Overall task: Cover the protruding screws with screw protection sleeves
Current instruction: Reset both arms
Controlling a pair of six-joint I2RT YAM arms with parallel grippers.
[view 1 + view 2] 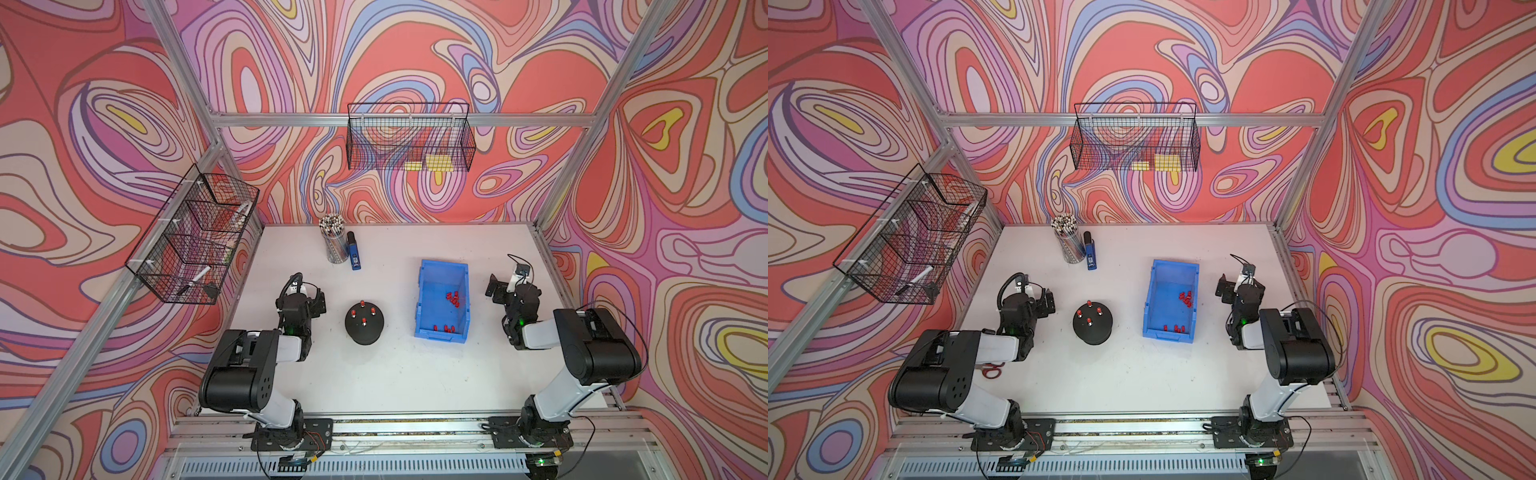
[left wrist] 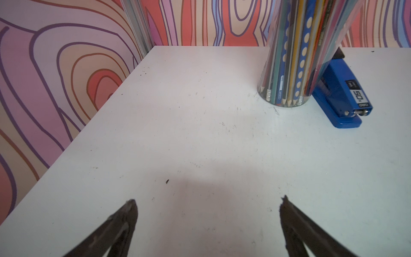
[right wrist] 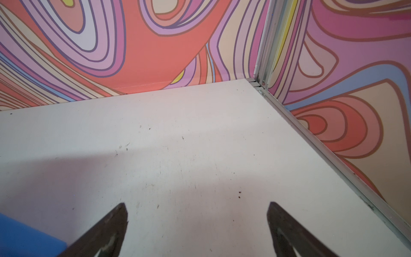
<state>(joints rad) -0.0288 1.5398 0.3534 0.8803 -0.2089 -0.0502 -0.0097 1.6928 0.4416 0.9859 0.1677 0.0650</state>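
Brightly and evenly lit from above in both top views, with only faint shadows on the table (image 1: 395, 374). Strong wide-angle stretch toward the edges. In both wrist views, soft grey shadows ahead of dark, blurred fingers (image 2: 120, 227).

Four screws (image 1: 364, 321) stand upright on the black dome base (image 1: 365, 334), just left of ctr in both top views, each w/ a red cap on top. Spare red sleeves (image 1: 453, 298) lie loose in the blue bin (image 1: 423, 291), right of ctr: one cluster mid-bin, a few along the lower wall.
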